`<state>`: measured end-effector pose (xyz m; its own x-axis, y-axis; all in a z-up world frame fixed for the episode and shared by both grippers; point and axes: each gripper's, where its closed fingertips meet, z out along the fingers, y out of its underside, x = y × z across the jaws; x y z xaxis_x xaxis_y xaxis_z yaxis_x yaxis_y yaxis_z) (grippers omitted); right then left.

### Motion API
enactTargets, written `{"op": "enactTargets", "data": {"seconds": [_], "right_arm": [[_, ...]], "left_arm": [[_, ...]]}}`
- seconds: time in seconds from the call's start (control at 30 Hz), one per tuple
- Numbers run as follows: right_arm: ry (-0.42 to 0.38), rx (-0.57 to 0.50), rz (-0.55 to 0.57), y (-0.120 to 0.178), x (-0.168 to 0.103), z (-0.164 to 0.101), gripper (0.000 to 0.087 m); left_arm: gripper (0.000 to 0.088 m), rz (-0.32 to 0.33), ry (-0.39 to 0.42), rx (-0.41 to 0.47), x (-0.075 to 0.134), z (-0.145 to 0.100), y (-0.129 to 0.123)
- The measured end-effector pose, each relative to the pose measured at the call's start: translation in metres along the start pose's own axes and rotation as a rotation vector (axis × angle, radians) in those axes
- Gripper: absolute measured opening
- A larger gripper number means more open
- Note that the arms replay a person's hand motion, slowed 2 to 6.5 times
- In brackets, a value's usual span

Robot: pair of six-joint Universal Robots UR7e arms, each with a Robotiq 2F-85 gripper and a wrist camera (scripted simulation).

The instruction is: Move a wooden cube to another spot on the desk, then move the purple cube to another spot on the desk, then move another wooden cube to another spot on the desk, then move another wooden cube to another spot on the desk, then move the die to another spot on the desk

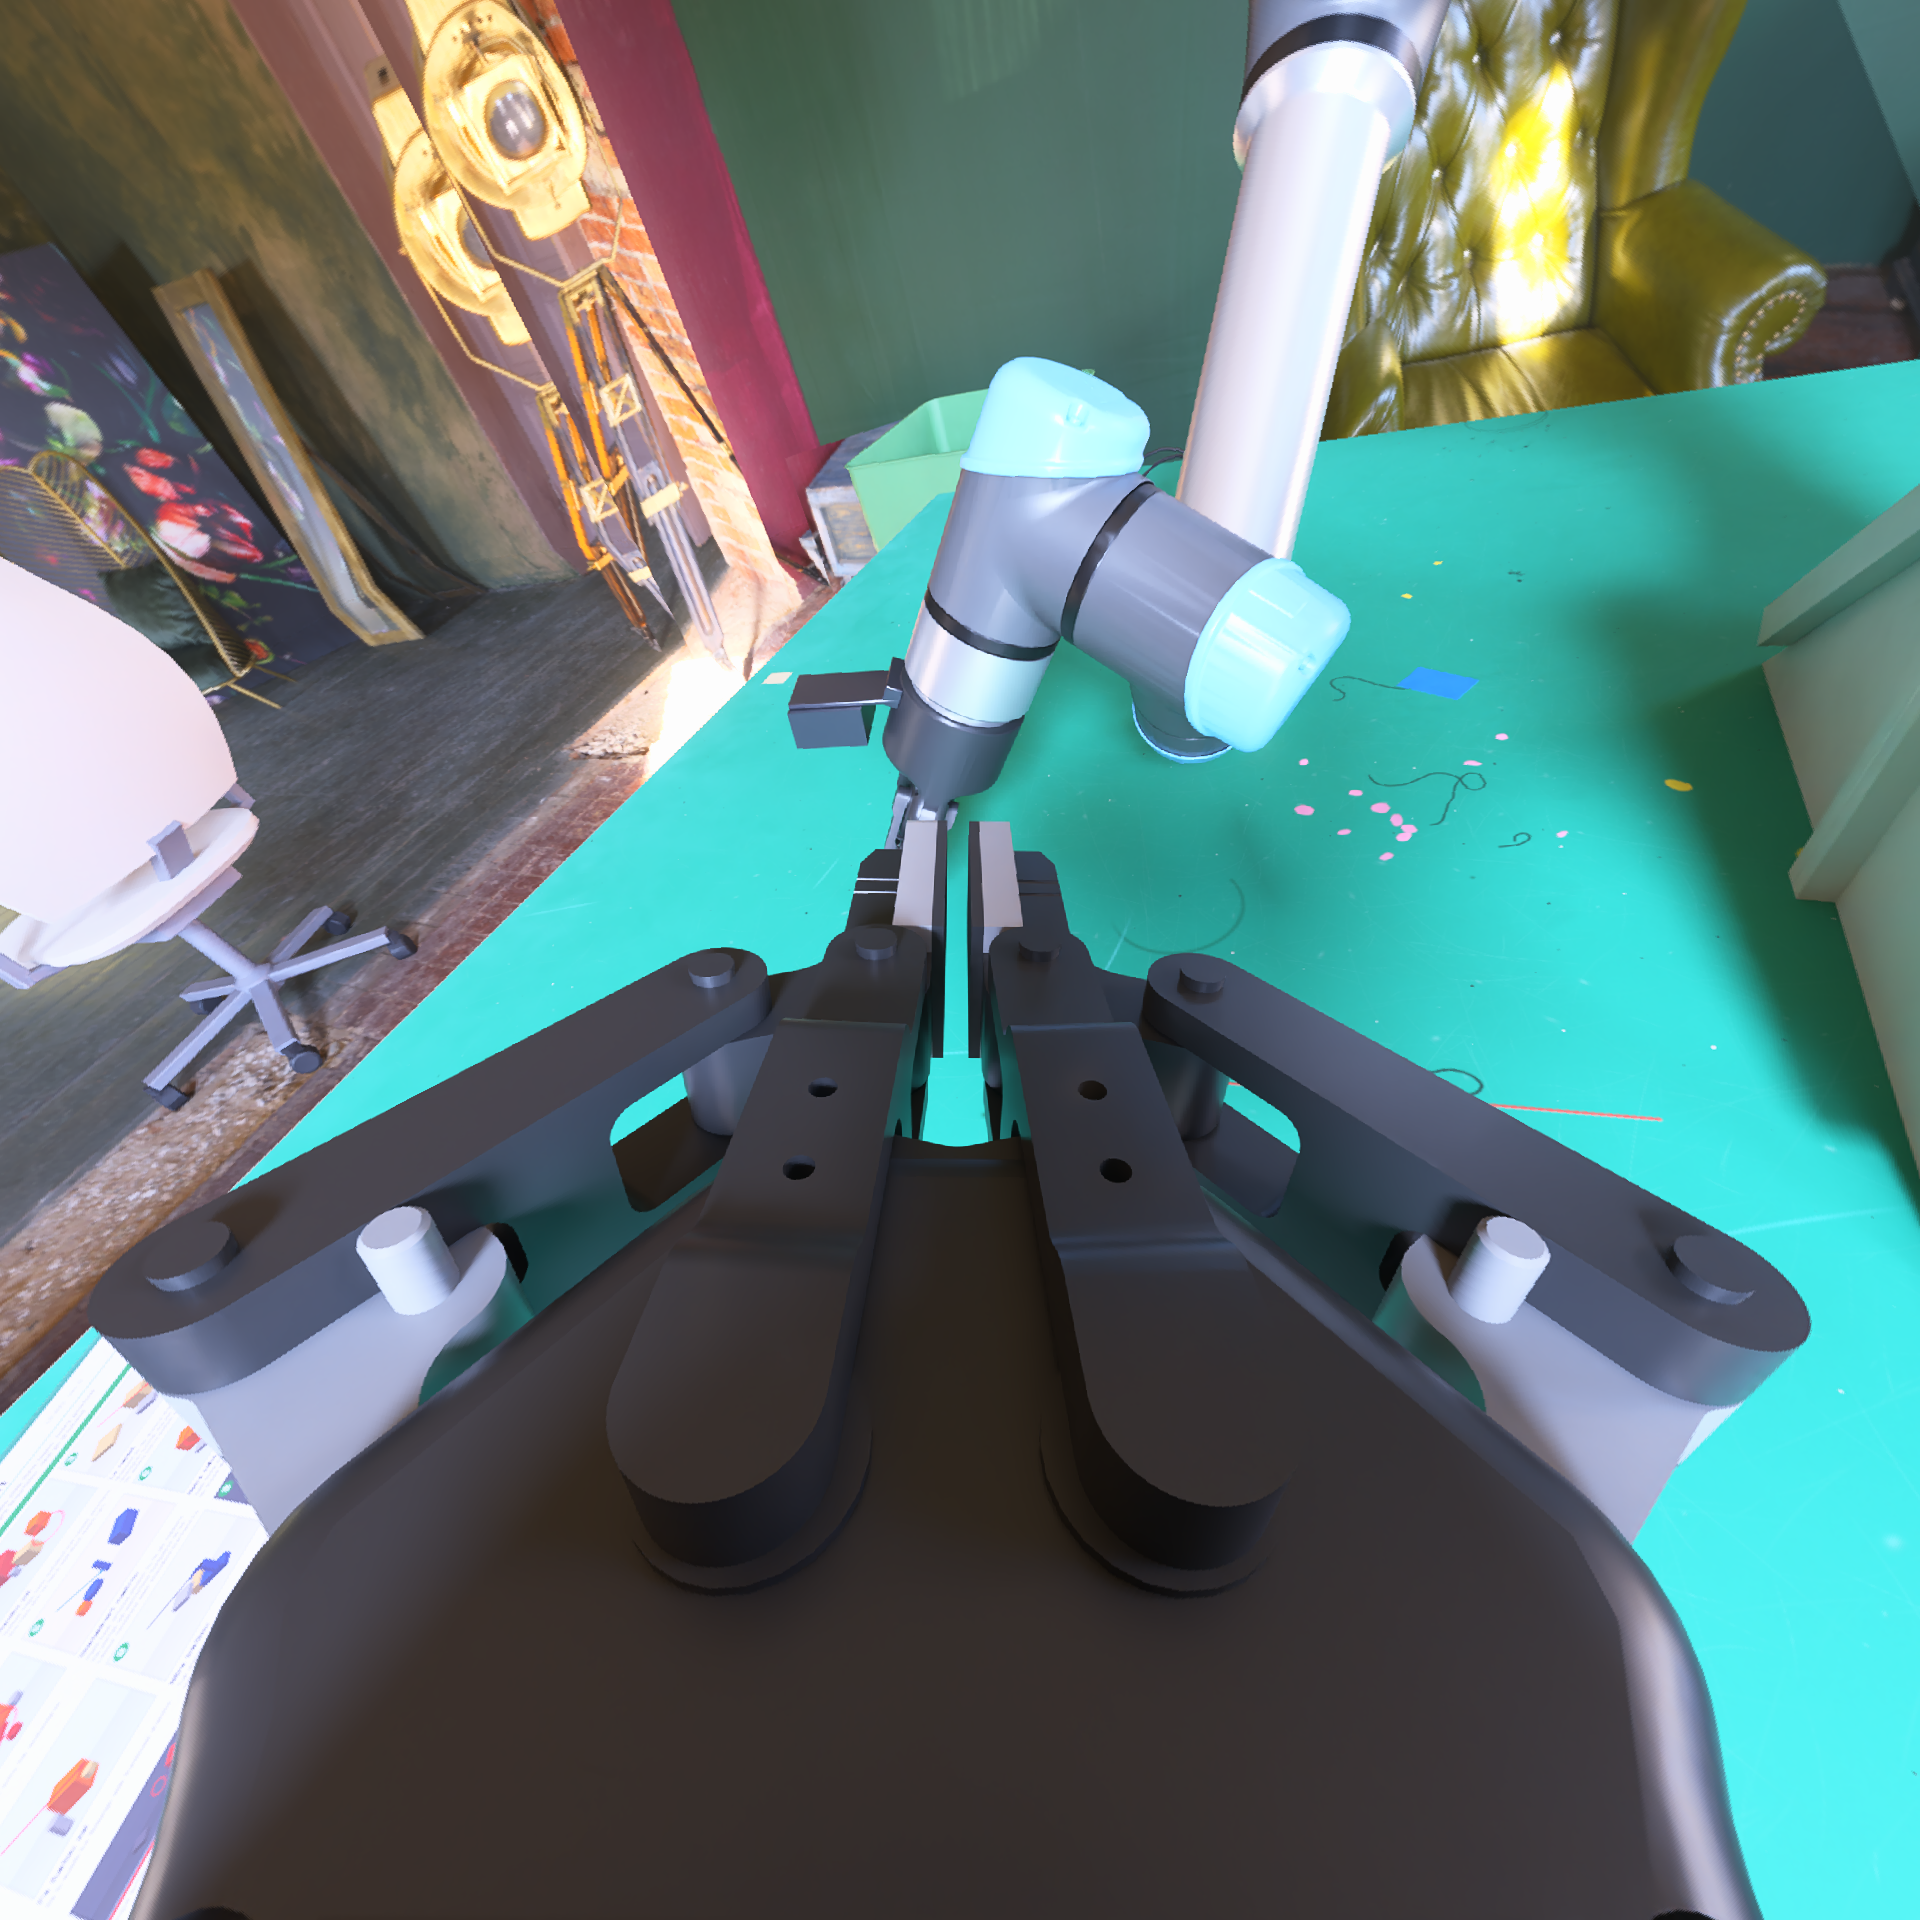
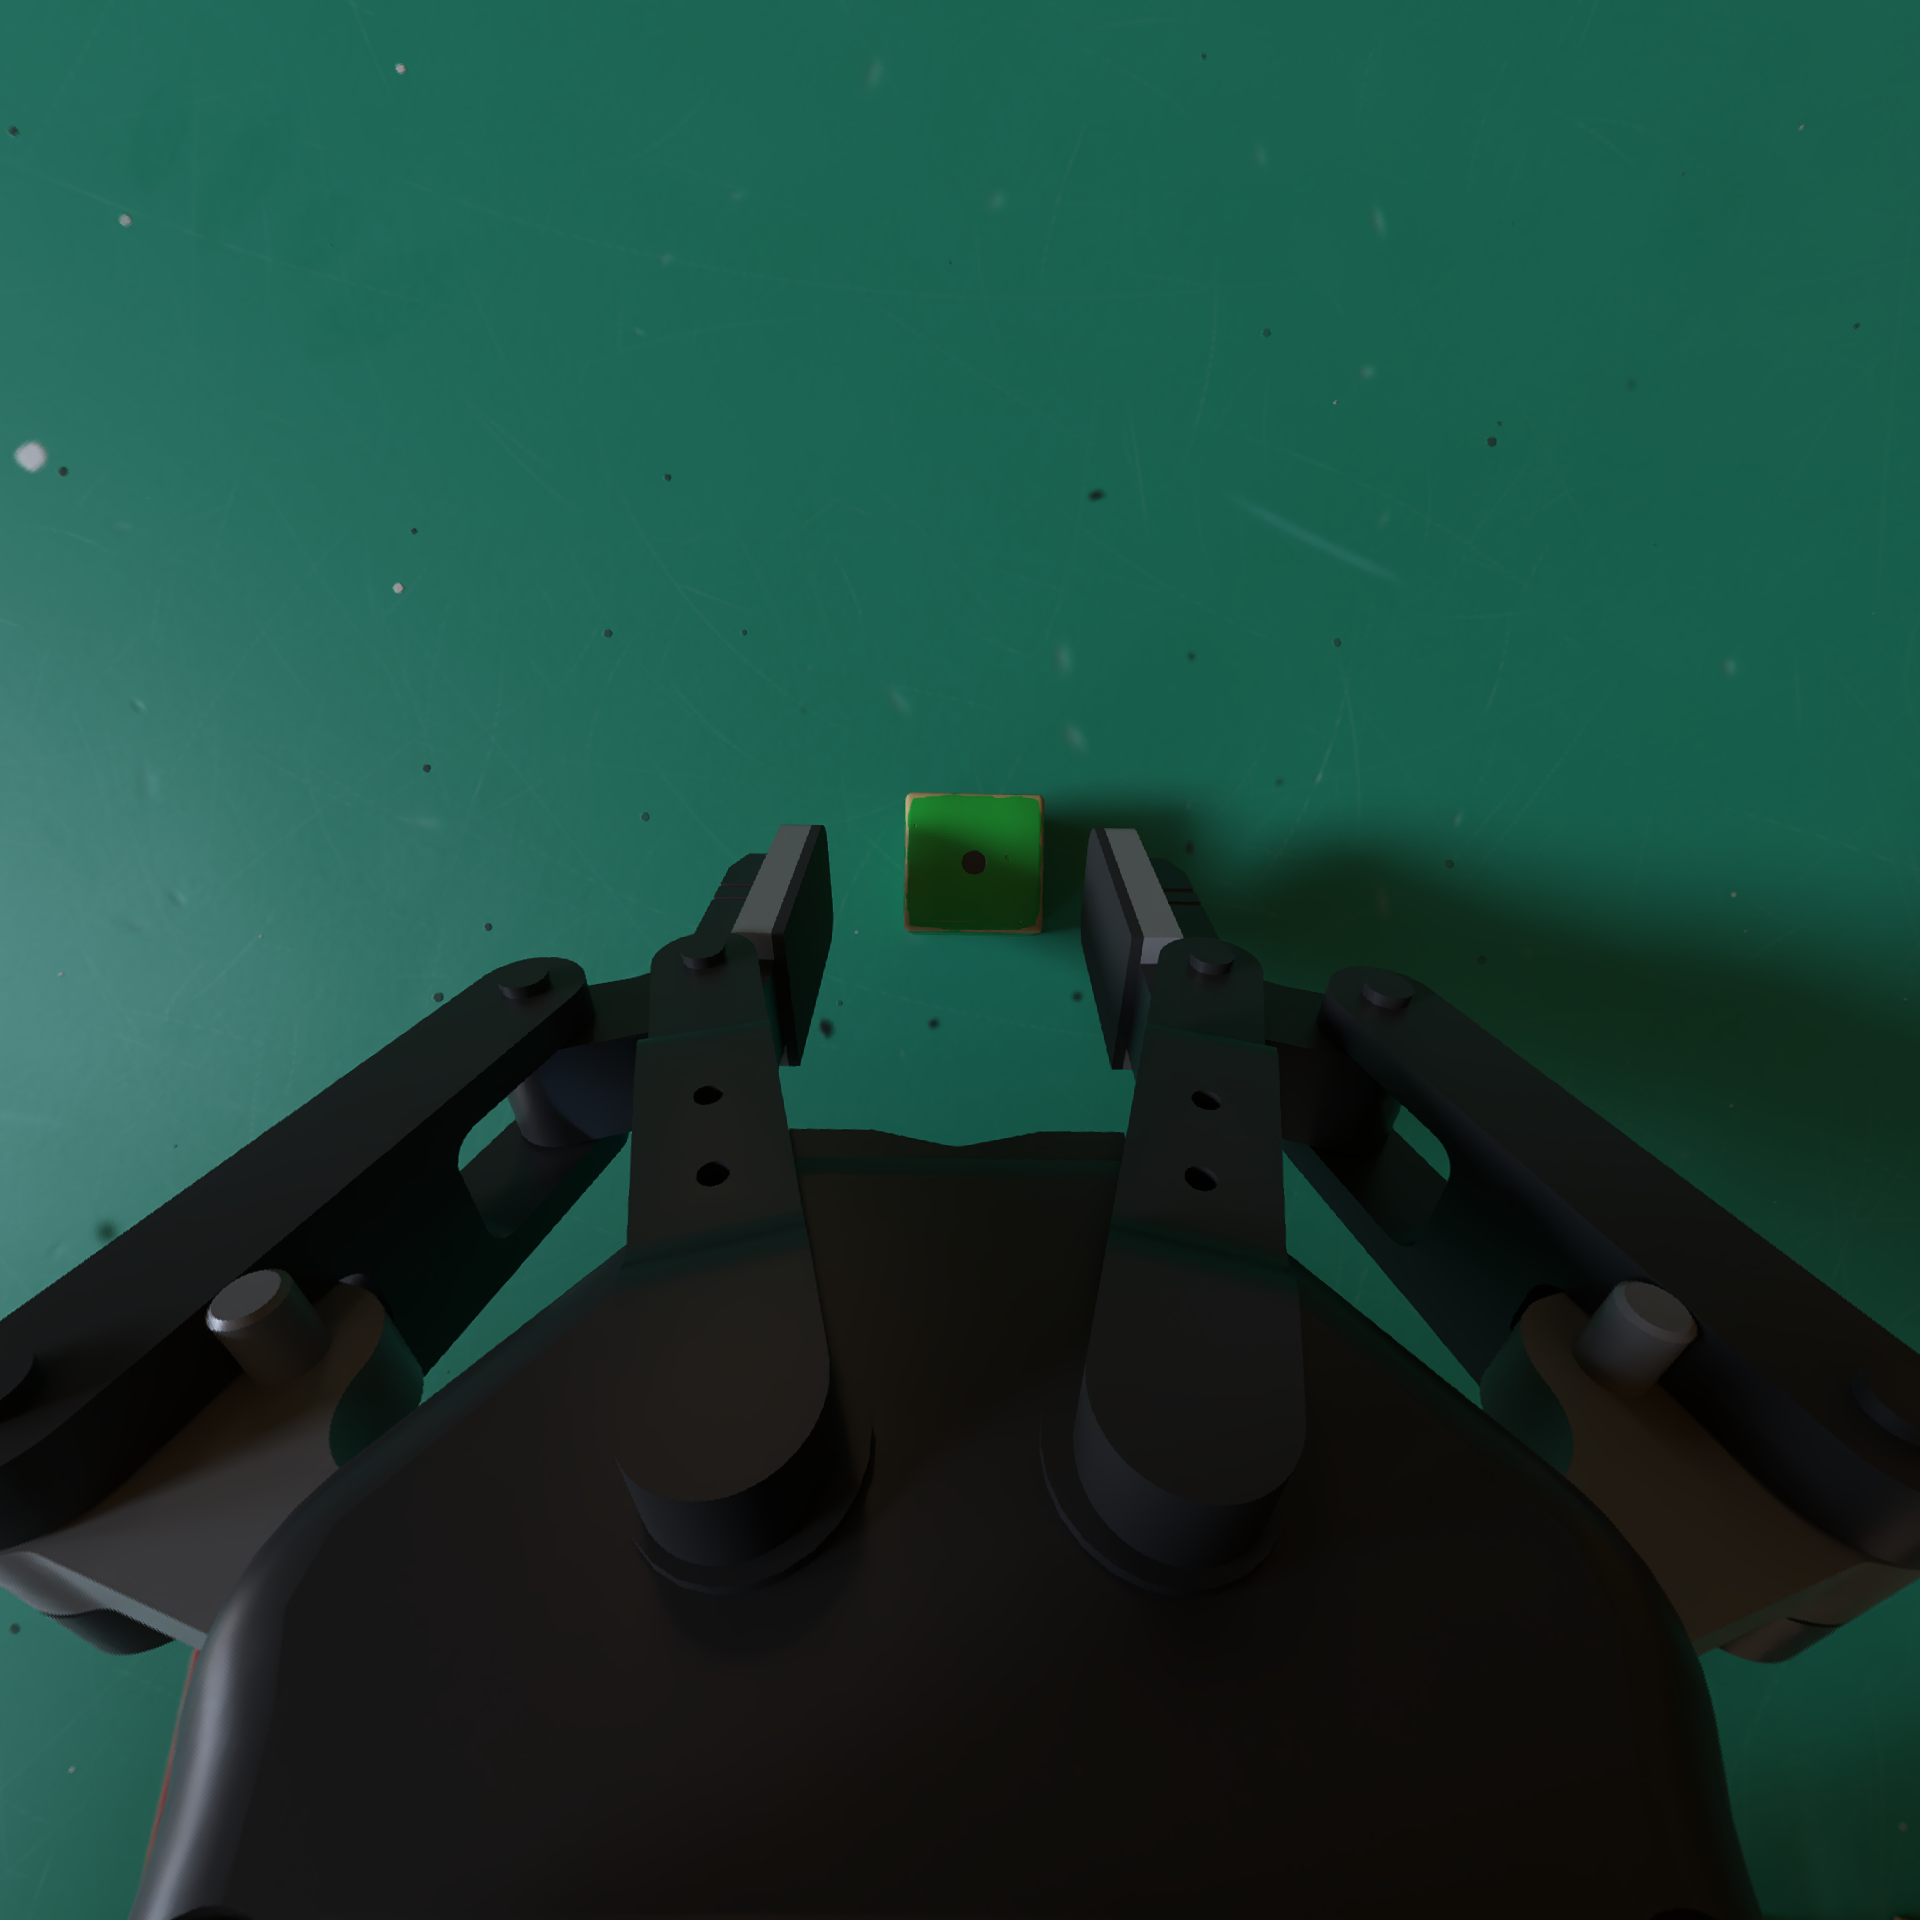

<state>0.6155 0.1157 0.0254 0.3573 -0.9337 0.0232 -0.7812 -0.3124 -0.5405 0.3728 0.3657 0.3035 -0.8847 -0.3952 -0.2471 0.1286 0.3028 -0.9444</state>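
A green die [image 2: 972, 862] with one black dot on top lies on the green desk [image 2: 935, 364] in the right wrist view. My right gripper [image 2: 956, 862] is open and points straight down, its fingertips [image 2: 805, 883] on either side of the die with a gap on each side. My left gripper [image 1: 956, 852] is shut and empty, held above the desk [image 1: 1507, 987]. The right arm [image 1: 1049, 582] shows beyond it, reaching down to the desk. No wooden cube or purple cube is in view.
A pale green cabinet [image 1: 1860, 748] stands at the right edge of the desk. A green bin [image 1: 914, 447] sits at the far end. A printed sheet [image 1: 94, 1621] lies at the near left corner. An office chair [image 1: 135, 831] stands off the desk's left edge.
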Motion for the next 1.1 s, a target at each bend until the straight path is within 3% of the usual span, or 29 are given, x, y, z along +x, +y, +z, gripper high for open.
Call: {"op": "enactTargets", "data": {"seconds": [0.37,0.63,1.1], "right_arm": [[0.035,-0.038,0.004,0.004,0.005,0.011,0.0434],[0.021,-0.055,-0.003,0.006,0.003,0.015,0.0258],[-0.046,-0.018,0.017,0.001,-0.006,0.002,0.0253]], "left_arm": [[0.0037,-0.004,-0.013,0.002,-0.004,-0.003,0.001],[0.0037,-0.006,-0.010,0.008,-0.004,-0.003,0.000],[0.0037,-0.003,-0.008,0.004,-0.004,-0.003,0.001]]}}
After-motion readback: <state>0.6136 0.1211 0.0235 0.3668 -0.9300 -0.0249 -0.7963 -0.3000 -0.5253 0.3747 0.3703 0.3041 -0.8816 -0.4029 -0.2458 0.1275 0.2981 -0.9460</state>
